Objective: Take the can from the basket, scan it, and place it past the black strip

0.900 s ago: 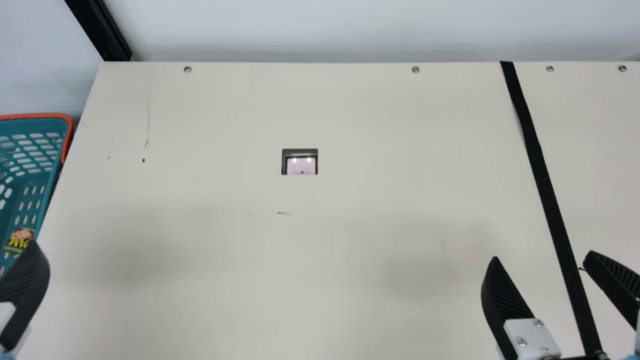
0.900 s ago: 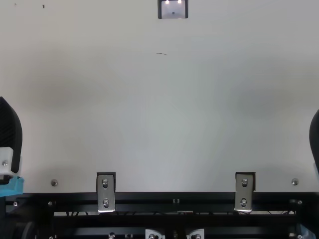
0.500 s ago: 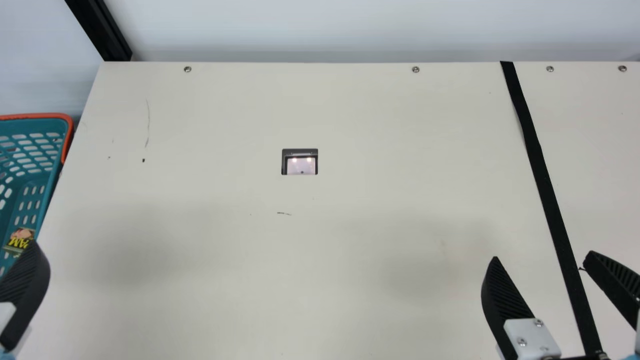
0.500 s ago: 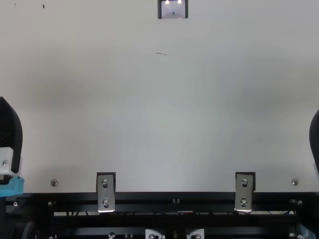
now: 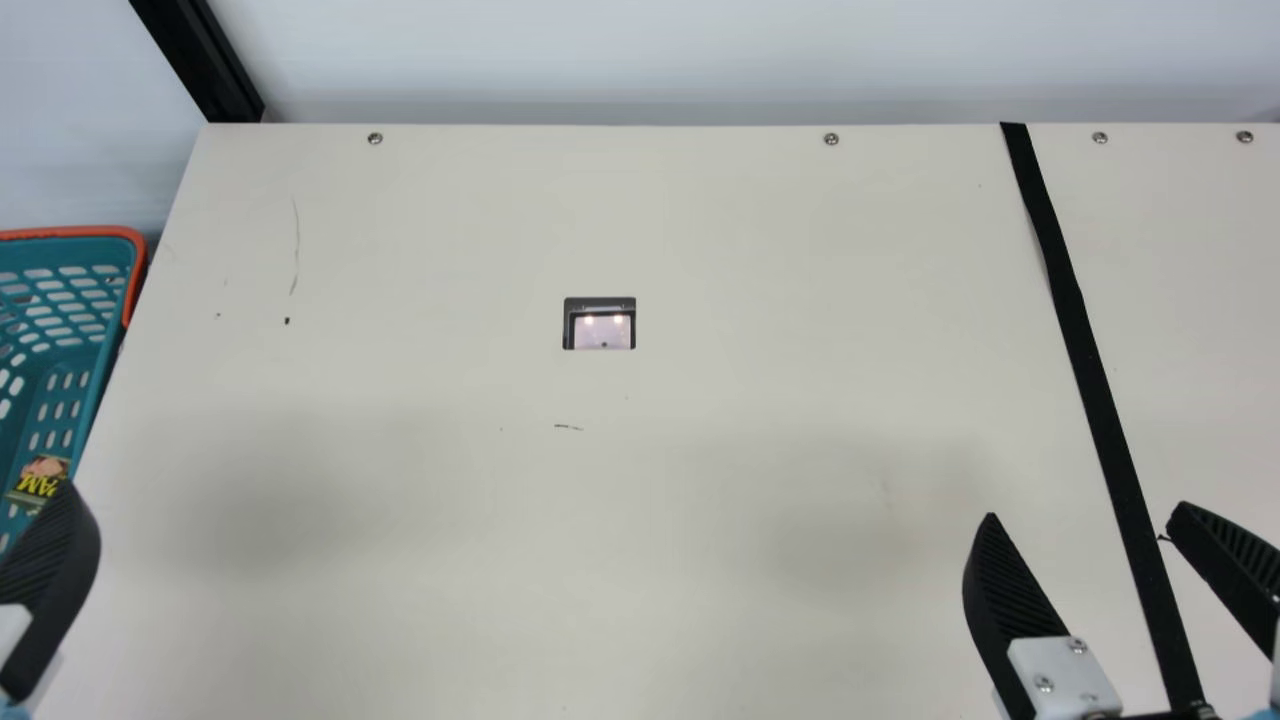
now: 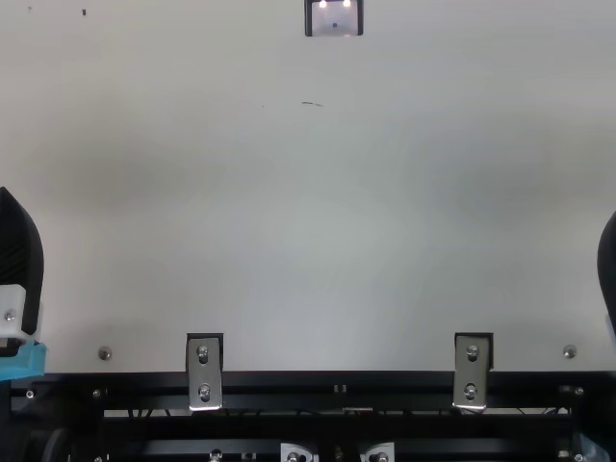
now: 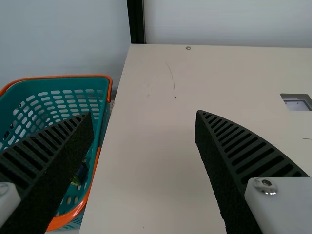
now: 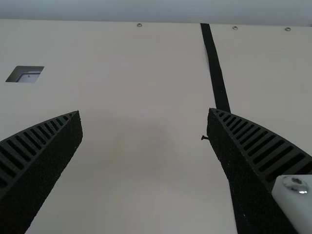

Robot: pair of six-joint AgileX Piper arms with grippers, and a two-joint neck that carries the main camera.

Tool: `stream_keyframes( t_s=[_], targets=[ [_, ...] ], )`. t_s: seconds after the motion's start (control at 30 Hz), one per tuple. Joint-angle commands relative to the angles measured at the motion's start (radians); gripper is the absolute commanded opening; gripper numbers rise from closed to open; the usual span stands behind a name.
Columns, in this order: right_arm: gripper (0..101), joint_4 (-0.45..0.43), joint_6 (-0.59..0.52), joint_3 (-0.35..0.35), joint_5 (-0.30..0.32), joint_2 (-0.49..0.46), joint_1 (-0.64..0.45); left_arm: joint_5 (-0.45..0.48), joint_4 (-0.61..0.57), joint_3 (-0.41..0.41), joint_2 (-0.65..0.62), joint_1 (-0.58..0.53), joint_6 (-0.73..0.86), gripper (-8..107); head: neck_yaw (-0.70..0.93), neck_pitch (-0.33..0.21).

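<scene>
The black ribbed left claw (image 7: 144, 113) and matching right claw (image 8: 144, 111) stand open, empty. The dark, yellow-lettered can (image 5: 40, 482) lies in the orange-rimmed, teal plastic basket (image 5: 70, 232), near the wall beside the cream counter (image 5: 450, 560); descending too close there could snag the left claw.

Black post (image 5: 200, 60) at far left corner of table (image 5: 400, 600) — pale wall (image 5: 700, 60) behind — screws (image 5: 375, 139) along far edge.
</scene>
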Motion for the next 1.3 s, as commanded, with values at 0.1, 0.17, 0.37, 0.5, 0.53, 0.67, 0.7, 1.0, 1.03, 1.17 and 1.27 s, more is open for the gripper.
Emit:
stream_keyframes(
  t_s=[0.1, 0.17, 0.37, 0.5, 0.53, 0.67, 0.7, 1.0, 1.03, 1.17, 1.27],
  targets=[
    [101, 0.0, 0.0, 0.0, 0.0, 0.0, 0.0, 0.0, 0.0, 0.0, 0.0, 0.0, 0.0, 90, 0.009, -0.04],
    [101, 0.0, 0.0, 0.0, 0.0, 0.0, 0.0, 0.0, 0.0, 0.0, 0.0, 0.0, 0.0, 90, 0.009, -0.04],
    [101, 0.0, 0.0, 0.0, 0.0, 0.0, 0.0, 0.0, 0.0, 0.0, 0.0, 0.0, 0.0, 90, 0.009, -0.04],
    [101, 0.0, 0.0, 0.0, 0.0, 0.0, 0.0, 0.0, 0.0, 0.0, 0.0, 0.0, 0.0, 90, 0.009, -0.04],
    [101, 0.0, 0.0, 0.0, 0.0, 0.0, 0.0, 0.0, 0.0, 0.0, 0.0, 0.0, 0.0, 90, 0.009, -0.04],
    [101, 0.0, 0.0, 0.0, 0.0, 0.0, 0.0, 0.0, 0.0, 0.0, 0.0, 0.0, 0.0, 90, 0.009, -0.04],
    [101, 0.0, 0.0, 0.0, 0.0, 0.0, 0.0, 0.0, 0.0, 0.0, 0.0, 0.0, 0.0, 90, 0.009, -0.04],
    [101, 0.0, 0.0, 0.0, 0.0, 0.0, 0.0, 0.0, 0.0, 0.0, 0.0, 0.0, 0.0, 90, 0.009, -0.04],
    [101, 0.0, 0.0, 0.0, 0.0, 0.0, 0.0, 0.0, 0.0, 0.0, 0.0, 0.0, 0.0, 90, 0.009, -0.04],
    [101, 0.0, 0.0, 0.0, 0.0, 0.0, 0.0, 0.0, 0.0, 0.0, 0.0, 0.0, 0.0, 90, 0.009, -0.04],
    [101, 0.0, 0.0, 0.0, 0.0, 0.0, 0.0, 0.0, 0.0, 0.0, 0.0, 0.0, 0.0, 90, 0.009, -0.04]
  ],
)
